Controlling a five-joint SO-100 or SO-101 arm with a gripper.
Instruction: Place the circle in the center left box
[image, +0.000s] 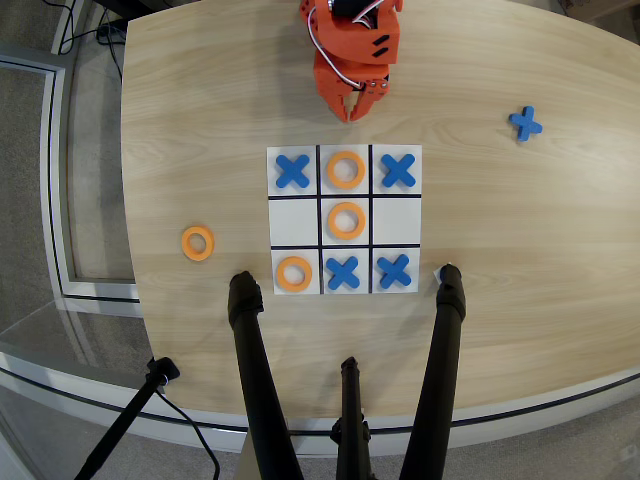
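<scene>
The arm's jaws (355, 106) hang nearly pressed together and empty at the counter's (520, 260) far edge; the circle (198, 243) lies near the left edge

An orange gripper (357, 110) hangs over pale wood-grain table (520, 250), where a white, black-lined board (344, 219) carries blue X pieces (292, 171) and orange rings (345, 220), one orange circle (198, 243) apart, and seemingly black tripod legs (262, 390).
</scene>
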